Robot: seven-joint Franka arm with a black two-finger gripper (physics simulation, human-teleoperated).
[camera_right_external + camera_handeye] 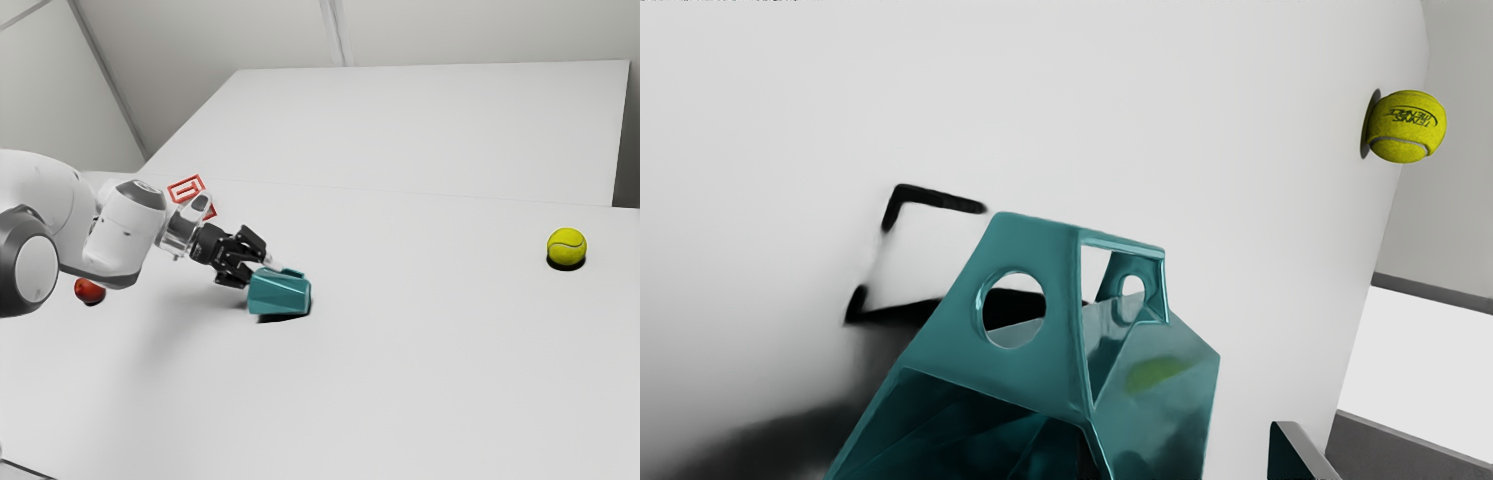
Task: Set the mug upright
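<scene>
**While the black two-finger pincer (260, 270) gapes, a teal faceted mug (280, 294) lies on its side**

The mug is right at the parted fingertips, on the flat white tabletop (420, 370). Well beyond sits a round yellow tennis ball (567, 246).

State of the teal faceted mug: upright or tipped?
Tipped. In the exterior view the teal faceted mug lies on its side, its handle on top of the body rather than beside it.
</scene>
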